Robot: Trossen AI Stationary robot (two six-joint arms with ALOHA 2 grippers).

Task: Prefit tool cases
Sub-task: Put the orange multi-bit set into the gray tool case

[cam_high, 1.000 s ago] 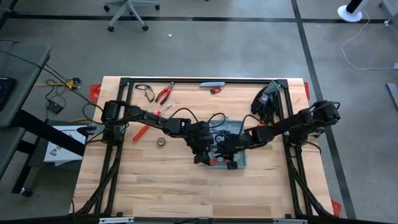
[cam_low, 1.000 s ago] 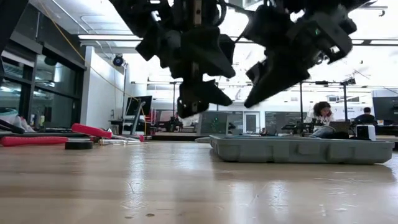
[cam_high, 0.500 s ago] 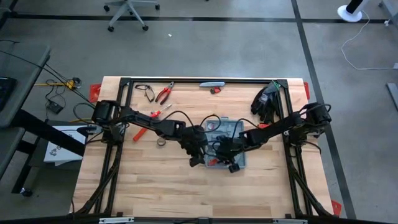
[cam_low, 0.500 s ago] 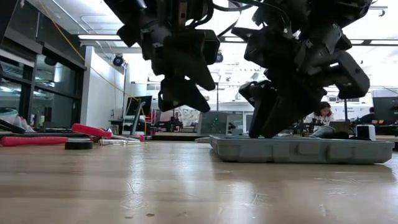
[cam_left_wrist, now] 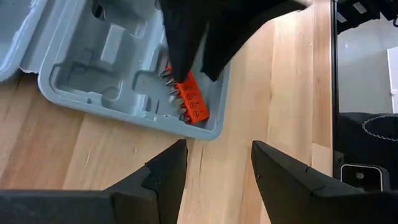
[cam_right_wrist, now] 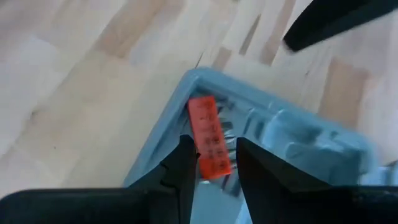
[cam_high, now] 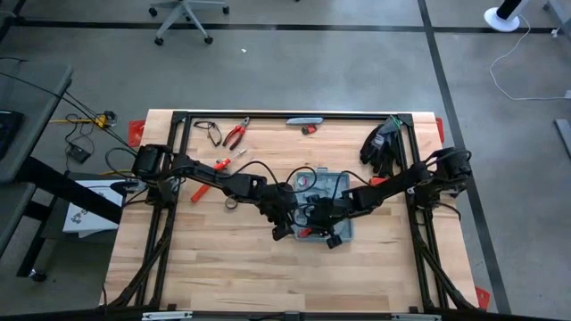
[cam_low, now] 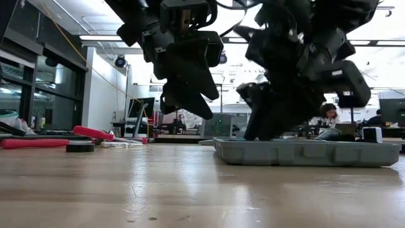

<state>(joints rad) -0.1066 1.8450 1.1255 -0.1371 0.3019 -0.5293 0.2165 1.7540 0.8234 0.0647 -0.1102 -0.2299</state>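
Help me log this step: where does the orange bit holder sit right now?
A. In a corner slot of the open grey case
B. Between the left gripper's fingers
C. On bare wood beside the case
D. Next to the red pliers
A: the orange bit holder lies in a corner slot of the tool case, at the right gripper; the left gripper hangs open over the table.

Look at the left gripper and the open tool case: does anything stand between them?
Partly. The right gripper reaches into the tool case at its corner, by the orange bit holder. The left gripper, open, hovers over bare table beside that corner; nothing else visibly intervenes.
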